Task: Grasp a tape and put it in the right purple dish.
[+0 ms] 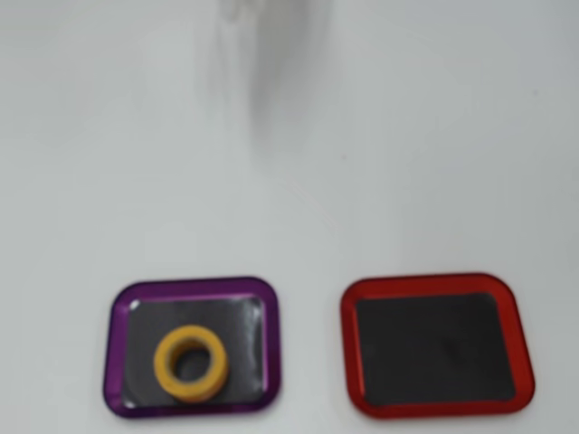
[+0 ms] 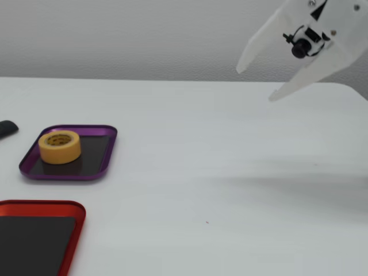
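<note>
The yellow-orange tape roll (image 1: 190,363) lies flat inside the purple-rimmed dish (image 1: 116,318), on its dark mat. In the fixed view the tape (image 2: 59,146) sits in the left part of the purple dish (image 2: 99,154). My white gripper (image 2: 254,84) hangs high in the air at the upper right of the fixed view, far from the dish, with its two fingers spread apart and nothing between them. In the overhead view only a faint blur of the arm shows at the top edge.
A same-shaped red-rimmed tray (image 1: 346,318) with a dark mat holds nothing; it also shows in the fixed view (image 2: 78,221) at the lower left. A small dark object (image 2: 7,128) lies at the left edge. The table is white.
</note>
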`<state>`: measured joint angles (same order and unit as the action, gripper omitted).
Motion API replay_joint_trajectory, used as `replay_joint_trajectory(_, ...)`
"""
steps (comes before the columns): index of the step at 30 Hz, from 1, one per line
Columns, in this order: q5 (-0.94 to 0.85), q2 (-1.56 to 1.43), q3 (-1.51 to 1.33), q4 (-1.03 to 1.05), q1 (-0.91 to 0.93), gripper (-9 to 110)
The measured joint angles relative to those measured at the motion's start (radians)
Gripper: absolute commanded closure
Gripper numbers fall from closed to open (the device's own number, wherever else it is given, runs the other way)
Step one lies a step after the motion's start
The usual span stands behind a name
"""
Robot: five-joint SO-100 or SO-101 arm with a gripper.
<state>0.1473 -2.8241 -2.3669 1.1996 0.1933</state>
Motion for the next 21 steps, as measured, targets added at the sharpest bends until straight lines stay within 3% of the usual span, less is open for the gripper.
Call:
replay_joint_trajectory(8,0.0,-0.357,-0.454,-0.137,-0.008,86)
replay_joint_trajectory(16,0.002,-0.506,-0.666,-0.091,-0.011,87)
replay_joint_trajectory(21,0.002,-0.511,-0.678,0.003,-0.066,99)
